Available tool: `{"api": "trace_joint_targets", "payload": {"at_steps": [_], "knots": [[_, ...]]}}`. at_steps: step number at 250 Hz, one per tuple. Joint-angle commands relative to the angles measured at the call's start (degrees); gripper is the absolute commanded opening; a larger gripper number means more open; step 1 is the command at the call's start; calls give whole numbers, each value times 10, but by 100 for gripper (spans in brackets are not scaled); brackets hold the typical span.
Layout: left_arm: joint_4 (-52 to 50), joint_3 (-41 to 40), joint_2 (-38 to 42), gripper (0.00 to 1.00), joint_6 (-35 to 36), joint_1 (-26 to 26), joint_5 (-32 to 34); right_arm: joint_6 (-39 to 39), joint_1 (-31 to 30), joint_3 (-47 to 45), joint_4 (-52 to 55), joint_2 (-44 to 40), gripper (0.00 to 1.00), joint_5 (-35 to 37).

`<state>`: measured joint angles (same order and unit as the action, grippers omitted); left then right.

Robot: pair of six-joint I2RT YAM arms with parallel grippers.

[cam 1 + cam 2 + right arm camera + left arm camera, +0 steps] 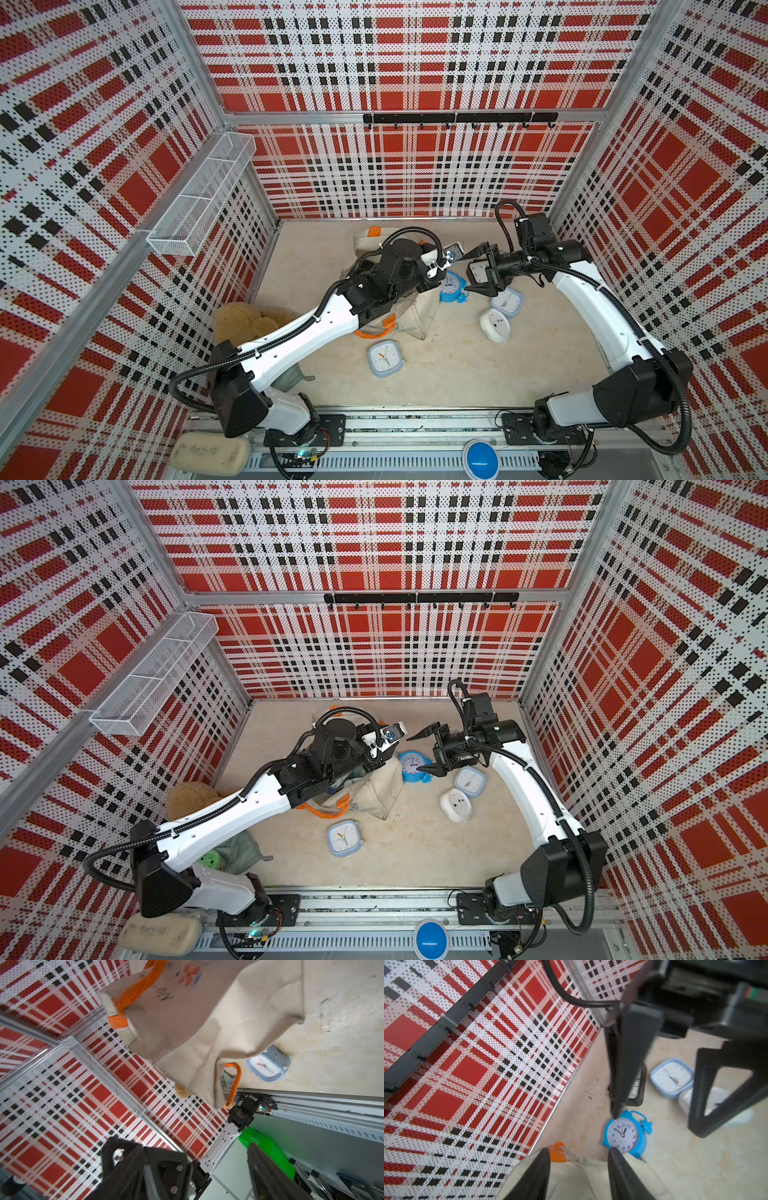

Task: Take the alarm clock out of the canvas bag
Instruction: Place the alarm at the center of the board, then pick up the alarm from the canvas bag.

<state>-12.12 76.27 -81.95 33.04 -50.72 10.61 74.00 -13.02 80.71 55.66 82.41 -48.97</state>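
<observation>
In both top views the cream canvas bag [419, 316] with orange handles lies crumpled at centre frame under the left arm [299, 336]. The blue alarm clock [451, 286] sits outside it on the table [457, 374], just to its right. The right gripper [466, 271] is spread wide, holding nothing.

In the left wrist view, low in frame, the left gripper [579, 1151] stands parted and empty over the bag's cloth. The round clock's white face reads 1 to 12.

In the right wrist view, at top of frame, the bag shows an orange flower [189, 973] and dark script I cannot read.
</observation>
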Motion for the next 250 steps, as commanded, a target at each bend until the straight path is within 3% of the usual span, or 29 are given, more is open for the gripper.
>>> {"api": "trace_joint_targets", "payload": {"at_steps": [1,58,112,181,220,250], "knots": [[18,-15,25,56,-69,0,53,-111,18,-2,29,0,79,64],[-2,-68,112,74,-160,-2,88,-282,25,22,118,10,79,227],[-2,-115,186,100,-223,1,92,-339,25,52,184,12,81,405],[-10,-155,242,99,-299,18,86,-385,31,50,214,23,88,610],[-47,-161,262,99,-373,45,81,-446,33,47,198,17,88,630],[-90,-161,273,100,-454,78,67,-523,22,64,147,-4,83,538]]}}
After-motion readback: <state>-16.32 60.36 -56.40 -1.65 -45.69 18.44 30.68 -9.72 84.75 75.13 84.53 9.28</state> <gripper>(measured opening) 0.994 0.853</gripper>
